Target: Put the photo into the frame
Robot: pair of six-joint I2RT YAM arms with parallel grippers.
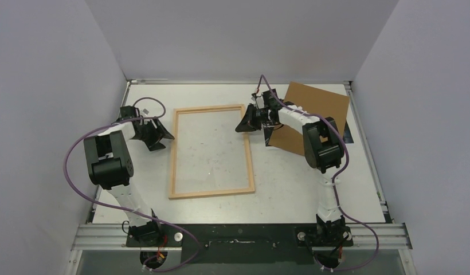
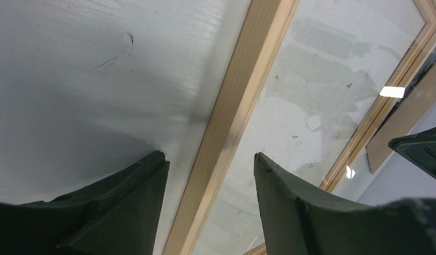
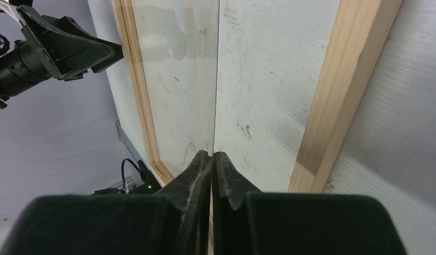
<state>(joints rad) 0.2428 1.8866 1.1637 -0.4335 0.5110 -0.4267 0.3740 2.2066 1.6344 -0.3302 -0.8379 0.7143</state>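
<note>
Frame (image 1: 212, 193): left gripper (image 2: 210, 158) spread astride left rail (image 2: 242, 101), should pin squarely; right gripper (image 3: 211, 154) pinches clear pane (image 3: 178, 79); lift slowly.

I can't read any text, label, brand, number or sign in any of my three views. The frame (image 1: 174, 154) has bare wood rails, and the brown board (image 1: 316, 106) beyond it has a plain face with no print I can see.
</note>
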